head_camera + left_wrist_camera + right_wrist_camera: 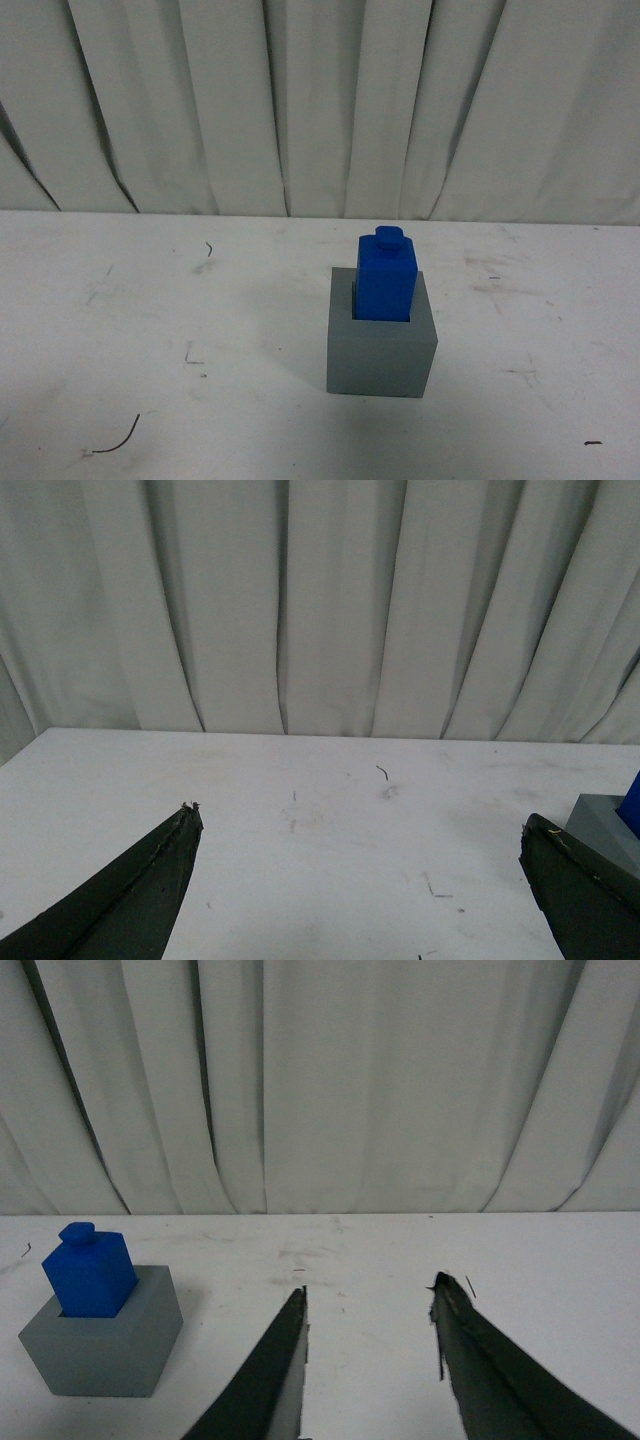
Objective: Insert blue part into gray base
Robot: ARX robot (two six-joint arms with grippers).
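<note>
Blue part (386, 278) sitting upright in base (381, 345) recess, mid-bench, slightly right of centre. Looking rigid, light, matte; best taken by flat sides below knob. Left end effector (360, 825) and right end effector (370, 1295) both spread, holding nothing, clear of base.

Left gripper (355, 825) fingers spread wide, right gripper (370, 1295) fingers parted, both empty, neither arm in front view.

The white worktop (150, 300) is scuffed, with gray smudges and a few dark thread-like bits scattered over it. The gray base (381, 353) stands directly on it, right of center in the front view. One curved dark strand (120, 438) lies near the front left.
</note>
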